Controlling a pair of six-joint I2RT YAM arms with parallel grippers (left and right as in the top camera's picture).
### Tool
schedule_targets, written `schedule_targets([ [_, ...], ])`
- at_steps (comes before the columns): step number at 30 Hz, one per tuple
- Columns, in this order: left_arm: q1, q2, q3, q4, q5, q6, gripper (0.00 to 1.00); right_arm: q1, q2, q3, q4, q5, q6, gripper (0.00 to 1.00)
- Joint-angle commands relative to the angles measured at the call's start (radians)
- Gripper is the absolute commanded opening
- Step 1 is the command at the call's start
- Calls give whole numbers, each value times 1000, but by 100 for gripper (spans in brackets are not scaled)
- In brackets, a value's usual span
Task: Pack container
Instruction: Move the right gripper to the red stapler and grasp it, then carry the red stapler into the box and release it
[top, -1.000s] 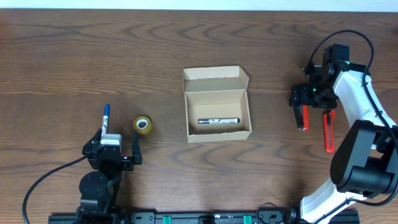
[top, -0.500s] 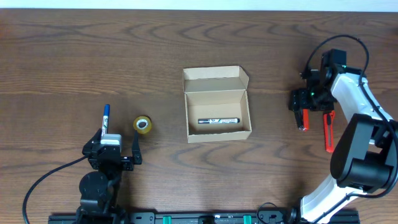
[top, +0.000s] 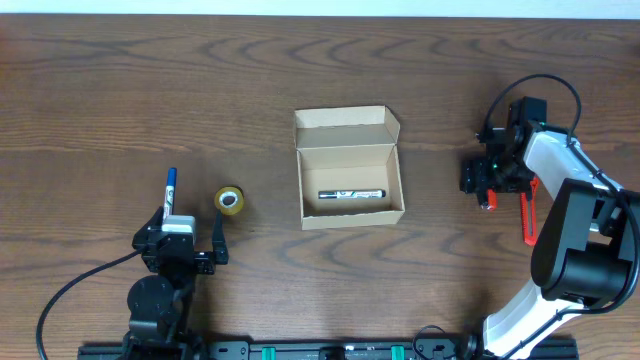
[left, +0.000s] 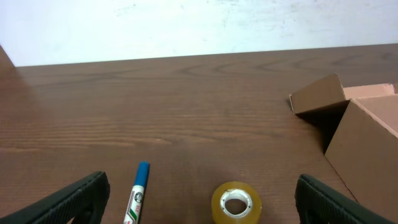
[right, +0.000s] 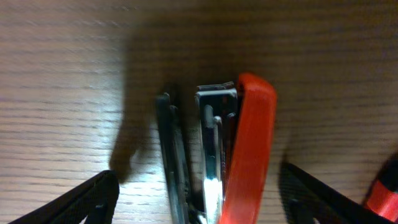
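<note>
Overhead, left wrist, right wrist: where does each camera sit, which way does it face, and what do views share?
Overhead: above the table, looking straight down; left arm and right arm show, box mid-table.
Left wrist: low, facing across the table past blue marker and tape roll to the box; left gripper, its fingers at bottom corners.
Right wrist: close over the red stapler, looking down; right gripper flanks it.
Shared: overhead and left wrist both show blue marker, tape roll, box.

Overhead view: bright, even light, sharp focus. Right wrist view: close-range blur, a dark shadow on the worktop (right: 56, 93) beside the red stapler (right: 250, 143).
</note>
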Motion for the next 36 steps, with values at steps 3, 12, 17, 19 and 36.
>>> schedule_targets([
  [3,6,-6,-27,-10,0,3,95,-5,7,-45,32,56,2,78],
  [12,6,-6,-27,-10,0,3,95,-5,7,-52,40,56,13,66],
  [17,6,-6,-27,-10,0,3,95,-5,7,-52,40,55,13,7],
  [19,6,-6,-27,-10,0,3,95,-5,7,-52,44,51,16,1],
  [36,6,-6,-27,-10,0,3,95,62,-139,121,-76,-169,-30,1],
])
